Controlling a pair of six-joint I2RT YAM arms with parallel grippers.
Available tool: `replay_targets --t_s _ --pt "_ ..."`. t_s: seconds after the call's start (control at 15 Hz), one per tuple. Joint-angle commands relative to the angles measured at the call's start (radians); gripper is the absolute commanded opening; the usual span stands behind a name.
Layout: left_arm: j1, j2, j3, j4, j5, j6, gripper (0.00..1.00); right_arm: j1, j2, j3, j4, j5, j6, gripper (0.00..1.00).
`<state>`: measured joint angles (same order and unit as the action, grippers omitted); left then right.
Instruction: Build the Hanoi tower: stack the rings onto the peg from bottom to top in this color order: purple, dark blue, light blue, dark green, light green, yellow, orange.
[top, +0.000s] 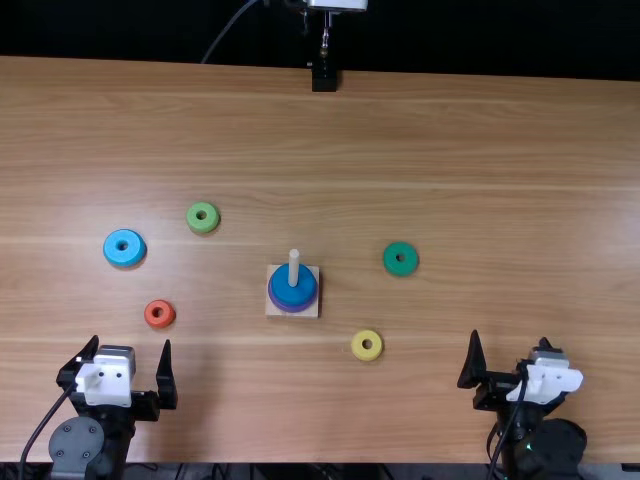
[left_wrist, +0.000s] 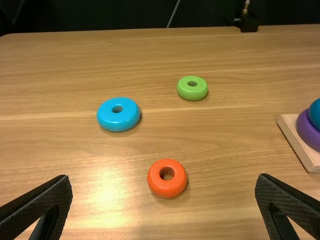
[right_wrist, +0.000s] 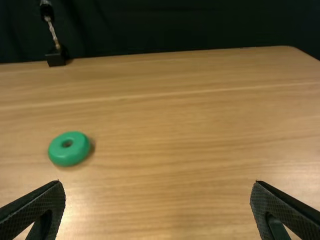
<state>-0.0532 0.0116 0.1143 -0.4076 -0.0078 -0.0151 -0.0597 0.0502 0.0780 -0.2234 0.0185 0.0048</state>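
Two of seven rings found seated on the peg (top: 294, 262): the purple ring (top: 290, 308) at the bottom, the dark blue ring (top: 291, 292) above it. Step in hand, in my judgement: fetching the light blue ring (left_wrist: 111, 123), which lies flat on the table, on my left side. My left gripper (top: 131, 345) stands wide open and holds nothing; my right gripper (top: 510, 340) is likewise spread and unladen. The left appears better placed. The next move calls for carrying it over the orange ring (left_wrist: 157, 187) without a knock, closing on the light blue ring's outer edge, then lifting above the peg tip and centring the hole before release.
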Motion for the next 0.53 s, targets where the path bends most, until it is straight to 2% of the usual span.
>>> replay_targets --t_s 0.0,0.47 --pt "-0.01 -0.012 -0.114 -0.045 -0.005 0.002 1.0 -0.002 -0.035 -0.041 -0.006 -0.004 -0.001 1.0" --pt "-0.01 -0.012 -0.114 -0.045 -0.005 0.004 1.0 -0.003 -0.05 -0.063 -0.083 -0.006 0.001 1.0"
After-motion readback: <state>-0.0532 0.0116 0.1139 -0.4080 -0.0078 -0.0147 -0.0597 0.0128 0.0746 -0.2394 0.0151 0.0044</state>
